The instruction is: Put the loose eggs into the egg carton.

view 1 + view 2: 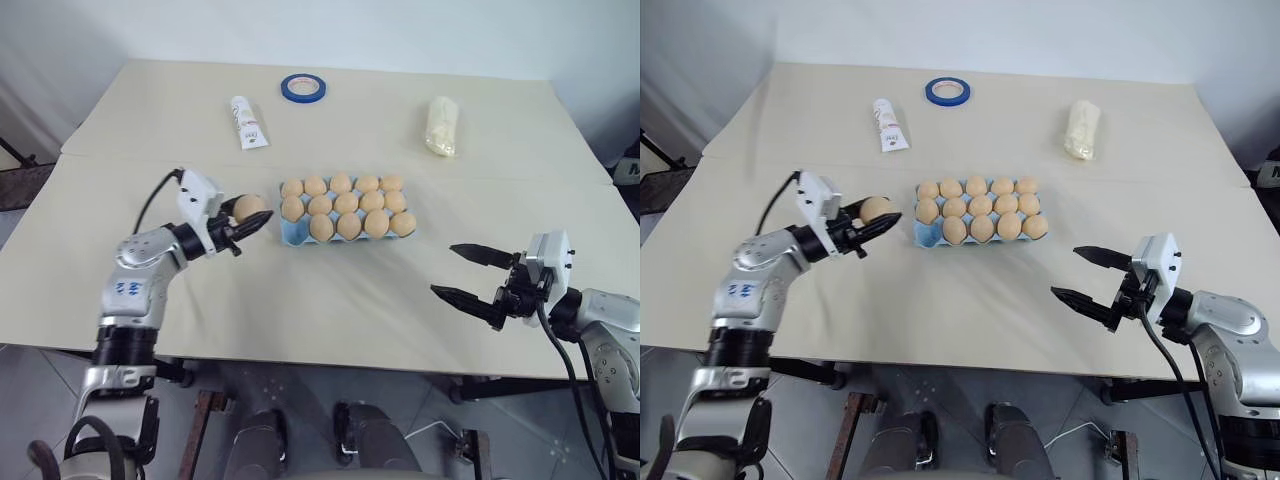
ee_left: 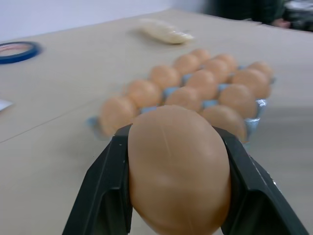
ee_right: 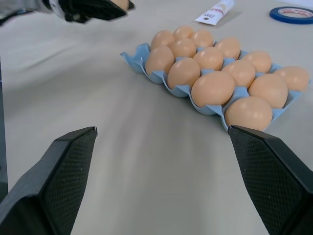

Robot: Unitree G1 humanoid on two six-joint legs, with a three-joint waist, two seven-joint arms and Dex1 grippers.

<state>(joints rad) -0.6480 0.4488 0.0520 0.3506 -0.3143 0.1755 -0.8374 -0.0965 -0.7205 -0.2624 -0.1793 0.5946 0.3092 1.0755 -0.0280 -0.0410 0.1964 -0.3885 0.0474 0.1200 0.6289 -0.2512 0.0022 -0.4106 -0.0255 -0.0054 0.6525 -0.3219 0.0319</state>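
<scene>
It looks like a robot test room or lab; a plain beige table stands before bare white walls at the top of the frame; a grey tiled floor shows at the bottom.

Beige table spanning centre | pale wall at 12 o'clock | grey tiled floor at 6 o'clock

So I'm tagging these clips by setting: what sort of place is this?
Probably a lab or test workspace, not a kitchen: a plain paper-covered table against a bare wall, holding only an egg carton, a tape ring, a tube and a bag.
</scene>
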